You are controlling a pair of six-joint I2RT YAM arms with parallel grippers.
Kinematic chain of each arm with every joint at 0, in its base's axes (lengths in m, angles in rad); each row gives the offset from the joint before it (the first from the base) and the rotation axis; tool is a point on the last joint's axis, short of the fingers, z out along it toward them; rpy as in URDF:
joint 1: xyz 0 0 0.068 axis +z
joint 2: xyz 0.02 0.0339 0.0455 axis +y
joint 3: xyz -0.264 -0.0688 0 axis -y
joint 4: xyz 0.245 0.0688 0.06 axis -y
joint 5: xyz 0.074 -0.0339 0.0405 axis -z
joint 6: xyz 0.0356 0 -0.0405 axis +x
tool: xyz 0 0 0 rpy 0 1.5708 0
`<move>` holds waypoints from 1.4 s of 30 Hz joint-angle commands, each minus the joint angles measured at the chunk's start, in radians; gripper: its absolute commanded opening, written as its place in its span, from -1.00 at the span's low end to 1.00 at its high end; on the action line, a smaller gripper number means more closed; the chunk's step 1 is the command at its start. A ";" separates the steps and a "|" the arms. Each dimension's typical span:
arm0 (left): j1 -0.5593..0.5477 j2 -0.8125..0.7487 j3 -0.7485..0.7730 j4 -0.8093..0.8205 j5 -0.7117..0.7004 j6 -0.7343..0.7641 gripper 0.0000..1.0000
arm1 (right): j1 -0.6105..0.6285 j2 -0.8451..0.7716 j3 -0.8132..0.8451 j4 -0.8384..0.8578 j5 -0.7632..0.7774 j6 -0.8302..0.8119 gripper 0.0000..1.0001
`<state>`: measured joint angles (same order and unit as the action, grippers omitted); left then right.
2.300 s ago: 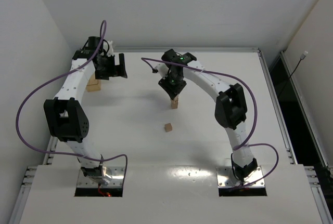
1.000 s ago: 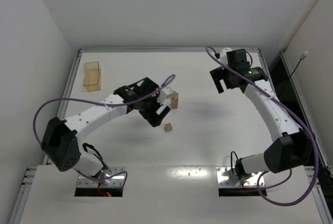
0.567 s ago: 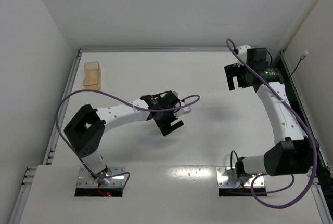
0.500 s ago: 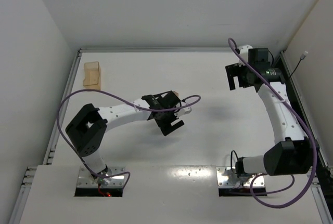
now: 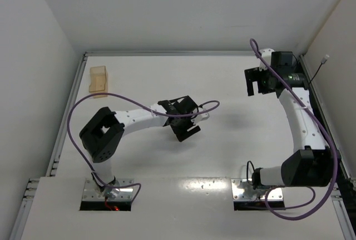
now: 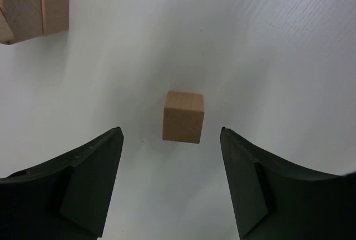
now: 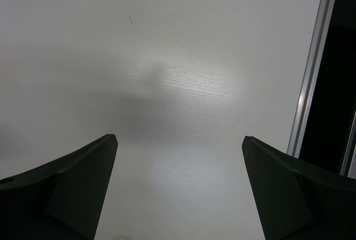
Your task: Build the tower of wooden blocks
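Left pincer [image 6: 168,140] agape over loose cube [image 6: 183,116]; judged light, rigid, slick; best gripped across opposite flat faces.

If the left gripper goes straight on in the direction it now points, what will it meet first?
Probably the small light-tan wooden cube, which lies ahead inside the opening of the left gripper; its fingers would pass beside it and reach the white table. Depth is unclear.
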<state>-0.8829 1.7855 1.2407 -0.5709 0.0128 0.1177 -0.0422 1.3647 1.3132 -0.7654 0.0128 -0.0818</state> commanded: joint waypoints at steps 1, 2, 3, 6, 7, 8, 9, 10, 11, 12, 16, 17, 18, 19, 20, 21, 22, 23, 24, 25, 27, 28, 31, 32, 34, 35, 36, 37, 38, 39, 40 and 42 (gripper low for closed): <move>-0.001 0.014 0.031 0.025 0.024 0.000 0.34 | -0.007 0.002 0.003 0.014 -0.036 0.016 0.85; -0.001 0.014 0.031 0.025 0.024 0.000 0.30 | -0.007 0.011 0.003 0.014 -0.036 0.016 0.85; -0.001 0.014 0.031 0.025 0.024 0.000 0.27 | -0.016 0.011 0.003 0.014 -0.036 0.025 0.85; -0.001 0.032 0.031 0.034 0.024 0.010 0.18 | -0.016 0.022 0.003 0.003 -0.045 0.025 0.85; -0.001 0.032 0.022 0.034 0.033 0.010 0.15 | -0.016 0.031 0.003 0.003 -0.045 0.025 0.85; -0.001 0.032 0.022 0.034 0.033 0.010 0.15 | -0.016 0.031 0.003 0.003 -0.045 0.025 0.85; -0.001 0.041 0.022 0.034 0.033 0.010 0.12 | -0.016 0.031 0.012 0.003 -0.045 0.025 0.85; -0.001 0.041 0.022 0.034 0.033 0.010 0.08 | -0.016 0.031 0.012 0.003 -0.045 0.025 0.85; -0.001 0.041 0.022 0.034 0.033 0.010 0.06 | -0.016 0.042 0.012 0.003 -0.045 0.025 0.85; -0.001 0.041 0.022 0.034 0.033 0.010 0.06 | -0.016 0.042 0.012 0.003 -0.045 0.025 0.85; -0.001 0.052 0.022 0.034 0.033 0.010 -0.03 | -0.016 0.060 0.021 -0.006 -0.054 0.025 0.85; -0.001 0.052 0.022 0.034 0.033 0.010 -0.06 | -0.016 0.060 0.021 -0.006 -0.054 0.025 0.85; -0.001 0.052 0.013 0.034 0.033 0.010 -0.10 | -0.016 0.071 0.030 -0.006 -0.054 0.025 0.85; -0.001 0.052 0.013 0.034 0.033 0.019 -0.14 | -0.016 0.071 0.031 -0.006 -0.054 0.025 0.85; -0.001 0.061 0.013 0.034 0.033 0.019 -0.21 | -0.016 0.071 0.031 -0.006 -0.054 0.025 0.85; -0.001 0.061 0.013 0.034 0.033 0.019 -0.23 | -0.016 0.080 0.031 -0.006 -0.054 0.025 0.85; -0.001 0.061 0.013 0.025 0.033 0.019 -0.24 | -0.016 0.080 0.031 -0.006 -0.054 0.025 0.85; -0.001 0.061 0.013 0.025 0.033 0.019 -0.29 | -0.016 0.080 0.040 -0.006 -0.054 0.025 0.85; -0.001 0.061 0.013 0.025 0.033 0.019 -0.32 | -0.016 0.080 0.040 -0.006 -0.054 0.025 0.85; -0.001 0.061 0.013 0.025 0.033 0.019 -0.35 | -0.016 0.080 0.040 -0.006 -0.054 0.025 0.85; -0.001 0.071 0.013 0.025 0.042 0.019 -0.38 | -0.016 0.080 0.040 -0.006 -0.054 0.025 0.85; -0.001 0.071 0.013 0.025 0.042 0.019 -0.38 | -0.016 0.089 0.040 -0.006 -0.063 0.025 0.85; -0.001 0.071 0.003 0.016 0.052 0.019 -0.49 | -0.016 0.089 0.040 -0.006 -0.063 0.025 0.85; -0.001 0.071 0.003 0.016 0.052 0.019 -0.55 | -0.016 0.089 0.040 -0.006 -0.063 0.025 0.85; -0.001 0.071 0.003 0.016 0.052 0.019 -0.65 | -0.016 0.089 0.040 -0.006 -0.063 0.025 0.85; -0.001 0.071 0.003 0.016 0.052 0.019 -0.70 | -0.016 0.089 0.040 -0.006 -0.063 0.025 0.85; -0.001 0.051 0.012 -0.012 0.052 0.008 -0.96 | -0.016 0.089 0.040 -0.006 -0.063 0.025 0.85; -0.001 0.051 0.013 -0.012 0.052 0.008 -0.97 | -0.016 0.089 0.040 -0.006 -0.063 0.025 0.85; -0.001 0.051 0.046 -0.039 0.052 -0.004 -1.00 | -0.016 0.089 0.040 -0.006 -0.074 0.025 0.85; -0.001 0.040 0.061 -0.040 0.052 -0.016 -1.00 | -0.016 0.089 0.040 -0.006 -0.074 0.025 0.85; -0.001 0.026 0.077 -0.067 0.070 -0.026 -1.00 | -0.016 0.099 0.040 -0.006 -0.085 0.025 0.85; -0.001 0.017 0.123 -0.101 0.099 -0.045 -1.00 | -0.016 0.099 0.040 -0.006 -0.097 0.025 0.85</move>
<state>-0.8829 1.8374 1.2854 -0.6262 0.0566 0.1078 -0.0513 1.4563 1.3132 -0.7864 -0.0479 -0.0742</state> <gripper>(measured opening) 0.287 0.924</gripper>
